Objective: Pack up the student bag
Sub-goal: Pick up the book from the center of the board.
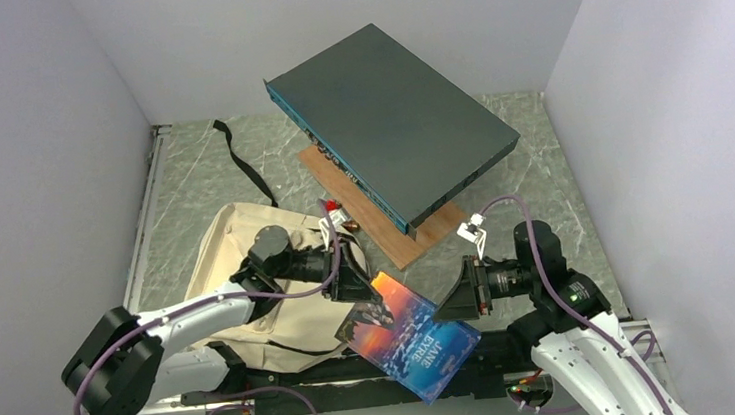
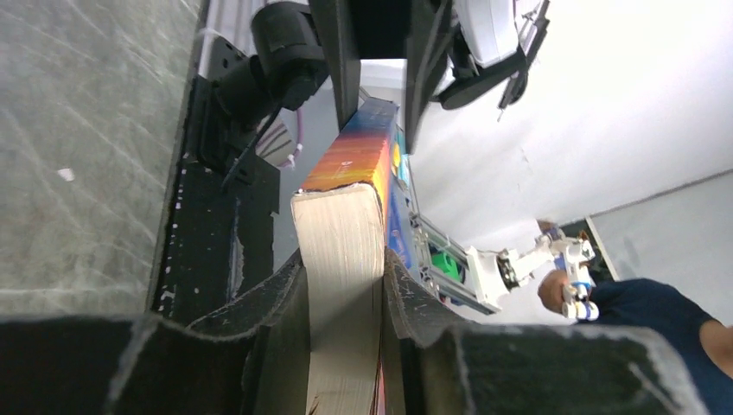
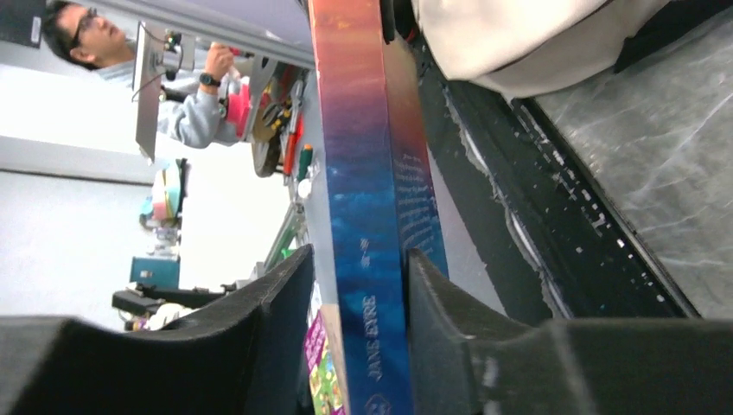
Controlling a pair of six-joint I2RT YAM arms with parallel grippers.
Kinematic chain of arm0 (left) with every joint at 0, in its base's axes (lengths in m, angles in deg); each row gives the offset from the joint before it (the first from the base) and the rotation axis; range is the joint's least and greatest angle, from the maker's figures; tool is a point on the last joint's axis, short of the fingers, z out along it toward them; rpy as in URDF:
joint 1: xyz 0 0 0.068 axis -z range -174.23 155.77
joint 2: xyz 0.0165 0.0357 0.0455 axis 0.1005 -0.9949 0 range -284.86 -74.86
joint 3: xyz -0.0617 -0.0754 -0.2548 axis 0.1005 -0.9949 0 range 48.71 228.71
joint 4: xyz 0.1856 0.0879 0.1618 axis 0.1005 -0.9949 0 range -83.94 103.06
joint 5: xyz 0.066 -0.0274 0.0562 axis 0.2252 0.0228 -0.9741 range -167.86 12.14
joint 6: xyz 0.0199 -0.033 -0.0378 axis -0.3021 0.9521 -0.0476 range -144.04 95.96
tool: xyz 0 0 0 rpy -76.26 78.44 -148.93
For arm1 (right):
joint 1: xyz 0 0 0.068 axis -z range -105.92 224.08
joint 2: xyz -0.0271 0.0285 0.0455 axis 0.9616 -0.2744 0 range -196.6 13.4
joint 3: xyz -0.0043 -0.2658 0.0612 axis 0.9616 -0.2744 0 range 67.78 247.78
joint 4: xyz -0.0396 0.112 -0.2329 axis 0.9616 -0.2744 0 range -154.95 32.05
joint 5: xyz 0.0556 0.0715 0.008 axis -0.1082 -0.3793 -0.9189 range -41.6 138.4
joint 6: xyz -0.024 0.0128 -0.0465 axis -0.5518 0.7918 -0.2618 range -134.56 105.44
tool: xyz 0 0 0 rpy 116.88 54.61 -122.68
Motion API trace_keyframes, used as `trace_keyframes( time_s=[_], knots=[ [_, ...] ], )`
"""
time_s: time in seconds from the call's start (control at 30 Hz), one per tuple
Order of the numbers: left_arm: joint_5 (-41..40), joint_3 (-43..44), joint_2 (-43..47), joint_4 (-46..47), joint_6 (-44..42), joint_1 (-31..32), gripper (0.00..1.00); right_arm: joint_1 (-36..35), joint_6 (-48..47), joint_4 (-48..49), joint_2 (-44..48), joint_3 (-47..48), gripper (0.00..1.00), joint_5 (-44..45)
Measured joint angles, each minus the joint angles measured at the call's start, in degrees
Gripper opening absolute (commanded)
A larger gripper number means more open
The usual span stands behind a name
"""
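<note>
The book, a Jane Eyre with a blue and orange cover, hangs in the air above the middle of the worktop's near edge, with an arm at each end. The student bag lies flat on the near left part of the worktop, just beside the book and partly under the left arm. From where I stand I can't make out whether its mouth is open.

The left pincer is clamped on the page side near one corner, and its own camera shows both pads pressed flat against the paper block. The right pincer sits astride the spine at the opposite end. Its fingers flank the cover closely, but I cannot tell whether they are pressing or have just slackened.

It looks to me like a hand-over, right to left, so the book can go into the bag. To do it well, I'd want the left grip firmly settled before the right lets go. A hold that close to a corner leaves most of the book's weight hanging out, so it will probably sag or twist once it is carried alone. The right fingers should draw straight back off the spine rather than drag sideways and lever it loose. After that, a slow swing toward the bag with the book kept level would be wise. It should also stay well away from the dark grey box propped on the wooden board toward the far right.
</note>
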Motion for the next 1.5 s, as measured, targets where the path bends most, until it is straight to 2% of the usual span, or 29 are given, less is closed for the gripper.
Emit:
trace_keyframes(
  time_s=[0.17, 0.3, 0.47, 0.57, 0.73, 0.87, 1.17, 1.33, 1.43, 1.5],
  knots=[
    [-0.79, -3.02, 6.91, -2.1, 1.11, -5.27, 0.0, 0.22, 5.73, 5.6, 0.74, -1.2, 0.76, 2.14],
    [-2.38, -3.39, 10.84, -3.65, 1.95, -8.59, 0.0, 0.24, 13.77, 14.95, 3.39, -6.64, 0.82, 2.54],
    [-5.53, -5.2, 13.49, -2.23, 5.95, -12.33, 0.0, 0.24, 25.51, 27.32, 6.62, -15.72, 0.84, 3.8],
    [-8.07, -6.75, 13.46, -0.11, 9.2, -12.83, 0.0, 0.24, 30.67, 33.31, 8.2, -18.6, 0.8, 4.76],
    [-12.15, -10.47, 11.39, 7.58, 16.81, -12.92, 0.0, 0.24, 37.59, 41.79, 11.04, -21.46, 0.67, 6.38],
    [-15.34, -12.63, 11.56, 10.27, 19.93, -12.83, 0.0, 0.24, 40.85, 45.9, 12.11, -23.15, 0.62, 7.67],
    [-25.09, -14.27, 20.22, 3.93, 19.56, -12.52, 0.0, 0.24, 44.63, 51.95, 9.81, -25.75, 0.63, 8.35],
    [-28.83, -15.04, 21.9, 2.51, 19.15, -12.37, 0.0, 0.22, 45.13, 54.93, 7.54, -25.79, 0.48, 8.44],
    [-30.27, -15.04, 21.46, 2.38, 19.19, -12.26, 0.0, 0.22, 45.51, 56.57, 5.88, -25.92, 0.45, 8.37],
    [-31.06, -15.06, 21.24, 2.38, 19.19, -12.17, 0.0, 0.2, 45.66, 57.68, 4.81, -26.03, 0.39, 8.37]
  ],
)
